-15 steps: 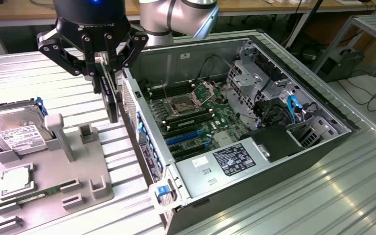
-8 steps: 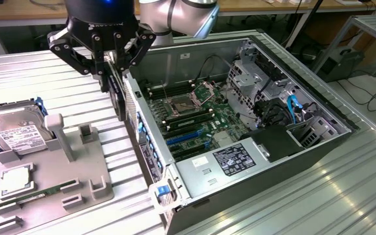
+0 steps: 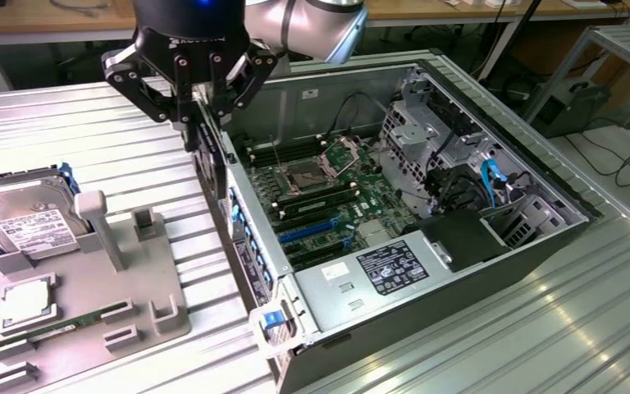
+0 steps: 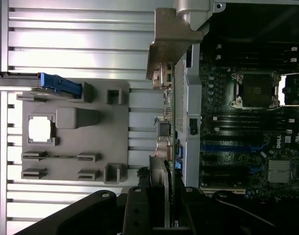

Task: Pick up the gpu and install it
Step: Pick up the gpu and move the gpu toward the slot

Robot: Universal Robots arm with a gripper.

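Observation:
The gpu is a thin dark card hanging edge-on from my gripper, which is shut on its upper edge. It is held upright just over the open computer case's wall on the exterior view's left, above the table and outside the motherboard. The wrist view shows the gpu edge-on between my gripper fingers. Its pale metal bracket is at the far end, beside the case wall. The blue expansion slots lie lower in the case, apart from the card.
On the exterior view's left, a grey fixture tray holds a silver hard drive, a processor chip and a green memory stick. The case holds a power supply, drive cage and cables.

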